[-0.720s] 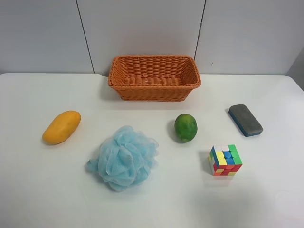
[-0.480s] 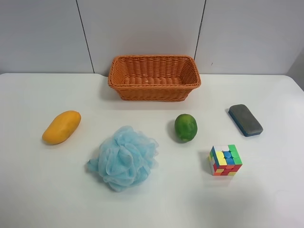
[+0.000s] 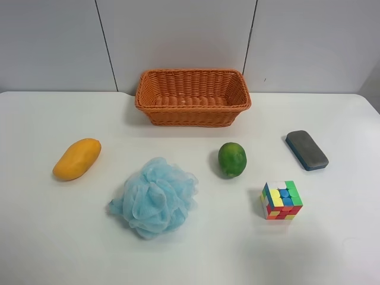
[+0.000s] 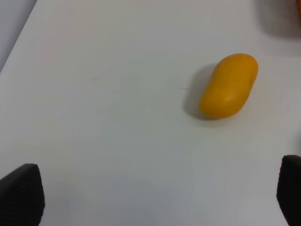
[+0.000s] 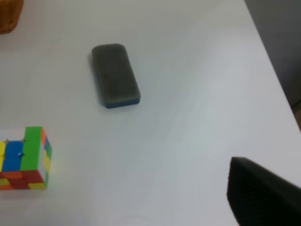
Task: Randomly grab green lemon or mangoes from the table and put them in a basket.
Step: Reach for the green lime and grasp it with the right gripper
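– Scanning the smooth white table point(image 3: 332, 249), where is the fruit?
– The glossy green lemon point(image 3: 232, 159) lies near the middle, in front of the woven wicker basket point(image 3: 193, 113) at the far edge. The smooth, oval yellow-orange mango point(image 3: 76, 158) lies well apart at the left.
– And the rest?
– A frilly blue mesh bath pouf point(image 3: 154, 197) sits between the two fruits, nearer. A many-coloured puzzle cube point(image 3: 281, 200) and a grey eraser point(image 3: 306, 149) with rounded corners are at the right.
– The grippers?
– The left gripper point(image 4: 155, 195) hangs above the table, apart from the mango, its dark fingers point(image 4: 21, 193) spread wide and holding nothing. Of the right gripper point(image 5: 261, 197) only one dark finger shows, over bare table near the eraser. Whether it is spread or closed I cannot tell.
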### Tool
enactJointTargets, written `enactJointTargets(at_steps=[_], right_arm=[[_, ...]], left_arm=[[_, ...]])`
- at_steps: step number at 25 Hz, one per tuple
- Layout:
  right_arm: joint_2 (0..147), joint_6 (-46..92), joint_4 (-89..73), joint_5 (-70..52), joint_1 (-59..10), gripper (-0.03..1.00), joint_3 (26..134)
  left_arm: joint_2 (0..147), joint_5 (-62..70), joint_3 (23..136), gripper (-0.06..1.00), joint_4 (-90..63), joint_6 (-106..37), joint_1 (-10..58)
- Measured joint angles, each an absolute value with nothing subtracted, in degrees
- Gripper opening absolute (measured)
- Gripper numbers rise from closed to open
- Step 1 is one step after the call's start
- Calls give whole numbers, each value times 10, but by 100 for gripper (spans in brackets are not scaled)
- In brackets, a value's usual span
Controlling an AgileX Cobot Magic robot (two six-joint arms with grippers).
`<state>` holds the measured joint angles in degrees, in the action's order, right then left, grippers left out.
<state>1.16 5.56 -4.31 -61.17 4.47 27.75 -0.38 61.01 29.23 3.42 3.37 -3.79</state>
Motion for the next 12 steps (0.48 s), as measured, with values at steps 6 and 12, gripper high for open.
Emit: enactJointTargets(at_steps=[6,12], right_arm=[[140,85,-86,-588,45,98,338],[314,91,-158,-575,45,98,397]], left_arm=[[-4,610,292,99,34,34,-38],[-4,610,292,99,34,34,-38]])
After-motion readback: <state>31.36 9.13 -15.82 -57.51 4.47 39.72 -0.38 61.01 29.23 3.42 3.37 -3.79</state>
